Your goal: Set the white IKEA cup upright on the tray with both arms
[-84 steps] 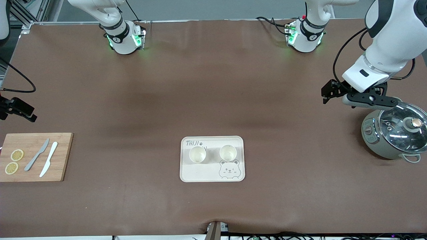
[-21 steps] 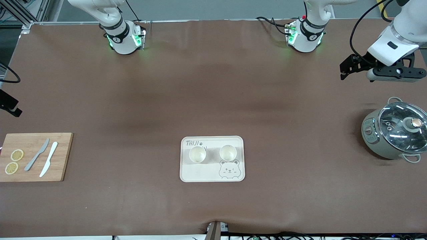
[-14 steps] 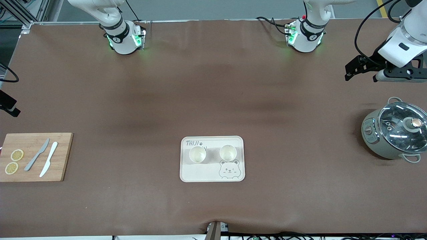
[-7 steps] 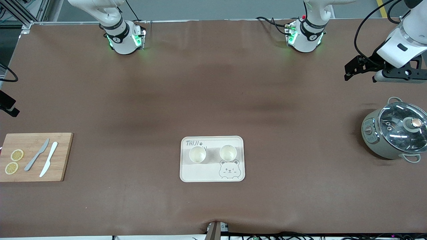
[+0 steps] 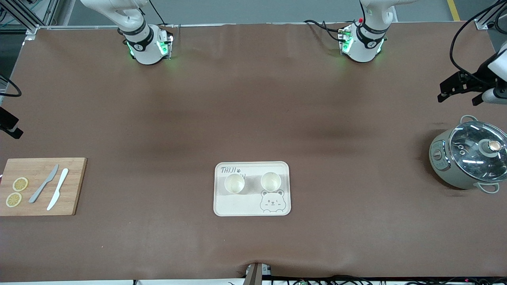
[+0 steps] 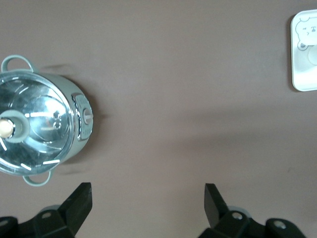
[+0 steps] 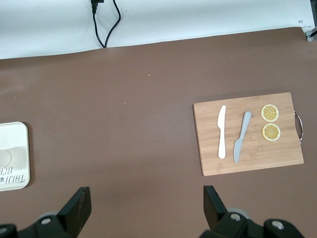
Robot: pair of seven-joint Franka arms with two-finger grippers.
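Two white cups stand upright side by side on the cream bear tray point(image 5: 237, 204), one point(image 5: 234, 183) toward the right arm's end, the other point(image 5: 271, 181) toward the left arm's end. My left gripper point(image 6: 147, 198) hangs open and empty over bare table beside the pot, at the left arm's end point(image 5: 485, 95). Well away from the tray, my right gripper point(image 7: 147, 201) is also open and empty, over bare table between the tray's edge point(image 7: 14, 156) and the cutting board. In the front view only a black part of it shows at the frame edge point(image 5: 8, 127).
A grey pot with a glass lid point(image 5: 469, 158) sits at the left arm's end. A wooden cutting board point(image 5: 39, 186) with two knives and two lemon slices lies at the right arm's end. The arm bases point(image 5: 148, 43) stand along the table's back edge.
The left arm has swung outward toward its end of the table, partly leaving the front view. The right gripper has risen a little; the tray and cups have not moved.
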